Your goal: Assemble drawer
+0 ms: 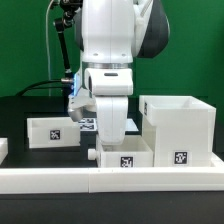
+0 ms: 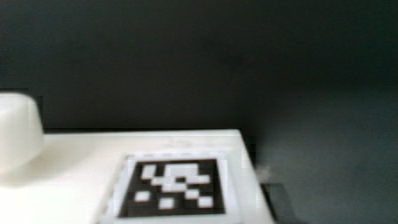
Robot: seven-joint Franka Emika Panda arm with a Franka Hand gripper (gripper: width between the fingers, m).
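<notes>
The large white casing (image 1: 180,128) stands at the exterior view's right, its tag facing front. One small open-topped box (image 1: 124,155) sits against its left side by the front rail. The other small box (image 1: 54,130) stands apart at the exterior view's left. My gripper (image 1: 110,128) hangs straight down just behind the middle box, its fingertips hidden behind it, low over the table; the jaws' stand cannot be made out. The wrist view shows a blurred white face with a tag (image 2: 178,186) close below and a rounded white part (image 2: 16,138) at the edge; no fingers show there.
The low white rail (image 1: 60,181) runs along the table's front edge. The marker board (image 1: 84,123) lies on the black table behind the gripper. Cables hang at the back left against the green backdrop.
</notes>
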